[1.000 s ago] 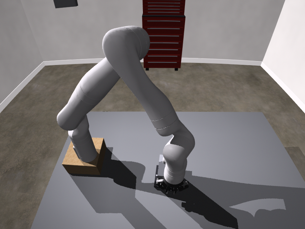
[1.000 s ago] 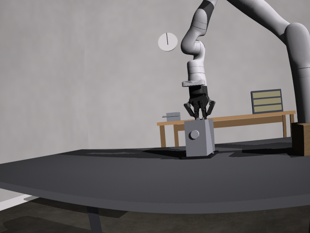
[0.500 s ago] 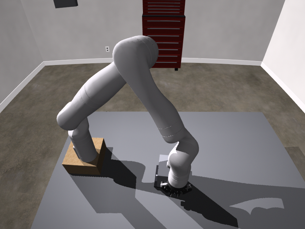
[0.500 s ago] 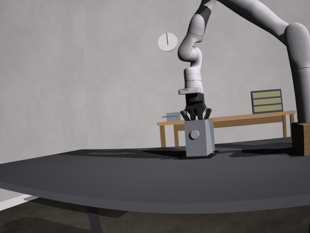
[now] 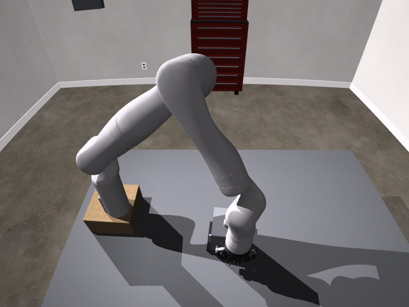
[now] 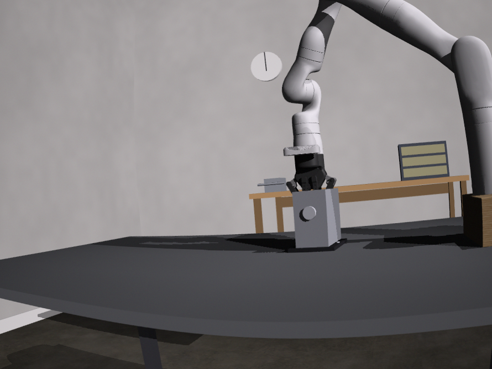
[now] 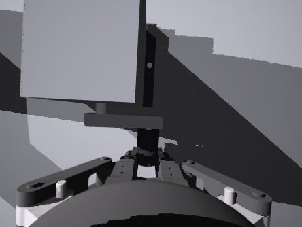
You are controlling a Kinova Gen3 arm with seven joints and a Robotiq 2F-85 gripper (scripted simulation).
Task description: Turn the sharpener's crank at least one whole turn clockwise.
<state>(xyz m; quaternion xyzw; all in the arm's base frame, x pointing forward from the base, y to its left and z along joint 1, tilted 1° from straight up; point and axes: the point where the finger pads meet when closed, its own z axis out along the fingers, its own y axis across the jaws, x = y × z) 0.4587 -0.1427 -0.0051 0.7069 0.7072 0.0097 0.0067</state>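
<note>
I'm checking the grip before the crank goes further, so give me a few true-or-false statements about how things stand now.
1. The gripper is shut on the knob. True.
2. The crank arm lies crosswise in the wrist view. True.
3. The sharpener lies tipped on its side. False: it stands upright on its base on the table.
4. The arm's foot stands on a wooden block. True.
5. The jaws approach the knob from the side, level with the table. False: the gripper points down from above.
6. The red drawer cabinet stands on the table. False: it stands on the floor by the far wall.
</note>
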